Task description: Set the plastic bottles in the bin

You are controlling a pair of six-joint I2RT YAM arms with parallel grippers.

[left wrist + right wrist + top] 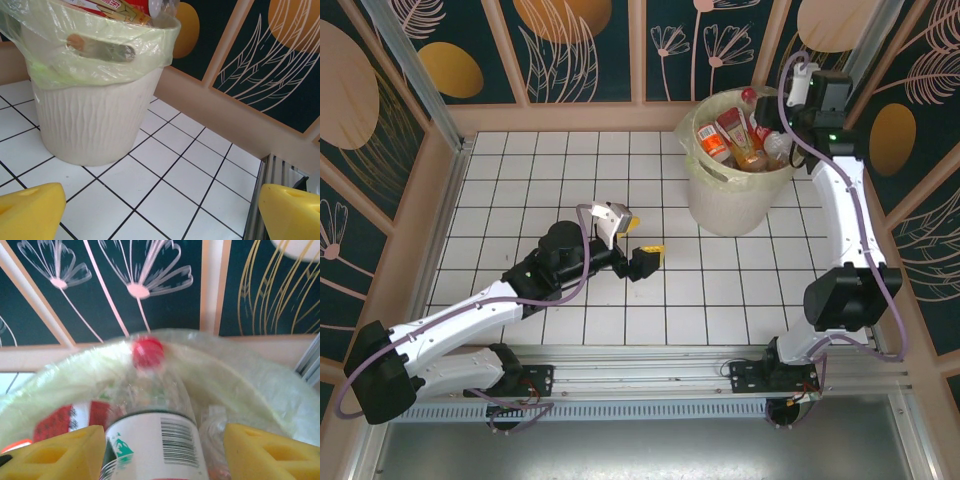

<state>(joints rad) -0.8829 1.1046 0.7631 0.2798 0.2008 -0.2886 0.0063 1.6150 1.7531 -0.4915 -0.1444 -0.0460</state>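
Bottles (735, 135) that you can see are all piled in the bin (710, 200), which stands at the far right of the table (570, 170). Your right gripper (164, 432) hangs over the heap, its fingers apart on either side of a clear red-capped bottle (150, 405). It does not grip it yet. Your left gripper (647, 258) rests mid-table, spread wide and empty. The task looks all but finished.
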